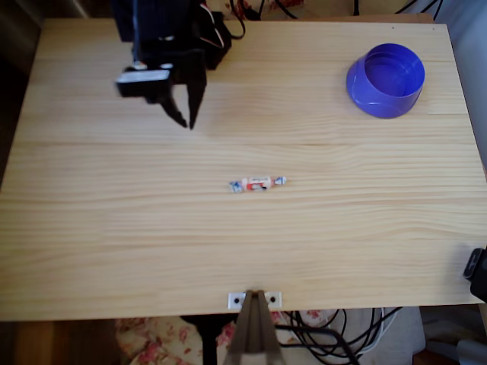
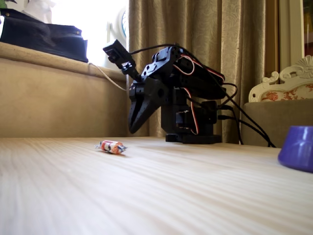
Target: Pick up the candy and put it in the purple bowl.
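Candy lying loose mid-table, bowl empty, gripper holding nothing.

In the overhead view we see the bowl (image 1: pixel 386 80) at the far right of the table (image 1: pixel 114 251), upright, its violet inside bare; in the fixed view we only get its outer wall (image 2: pixel 297 153) at the right edge. The candy (image 1: pixel 259 183) lies flat near the table's middle, lengthwise left to right, well apart from the bowl; in the fixed view it (image 2: pixel 111 146) rests on the wood left of the arm's base. The gripper (image 1: pixel 187 122) hangs left of centre, toward the back, tips down, above the table (image 2: pixel 146 196). In the fixed view the gripper (image 2: pixel 133 128) is clear of the candy. We read the jaws as nearly closed, tips almost meeting, nothing between them.
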Controlling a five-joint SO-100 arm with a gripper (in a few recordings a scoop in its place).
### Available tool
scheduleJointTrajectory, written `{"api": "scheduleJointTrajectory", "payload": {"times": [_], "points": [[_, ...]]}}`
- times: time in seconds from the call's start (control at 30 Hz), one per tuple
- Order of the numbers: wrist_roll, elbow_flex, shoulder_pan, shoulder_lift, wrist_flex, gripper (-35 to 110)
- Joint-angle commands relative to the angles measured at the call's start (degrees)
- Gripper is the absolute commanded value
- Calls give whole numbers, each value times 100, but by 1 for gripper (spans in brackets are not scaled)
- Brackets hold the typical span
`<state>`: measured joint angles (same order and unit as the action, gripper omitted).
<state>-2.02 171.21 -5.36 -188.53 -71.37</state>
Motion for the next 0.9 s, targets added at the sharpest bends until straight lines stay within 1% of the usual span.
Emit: {"api": "scheduleJointTrajectory", "payload": {"times": [0.0, 0.3, 0.53, 0.7, 0.83, 0.87], "points": [[18, -114, -132, -53, 44, -1], [-149, -396, -272, -53, 97, -1], [-26, -905, -352, 26, -299, -1], [149, -1758, -571, 1292, -141, -1], [466, -3217, -563, 2742, -229, -1], [369, -3621, -545, 3146, -193, -1]]}}
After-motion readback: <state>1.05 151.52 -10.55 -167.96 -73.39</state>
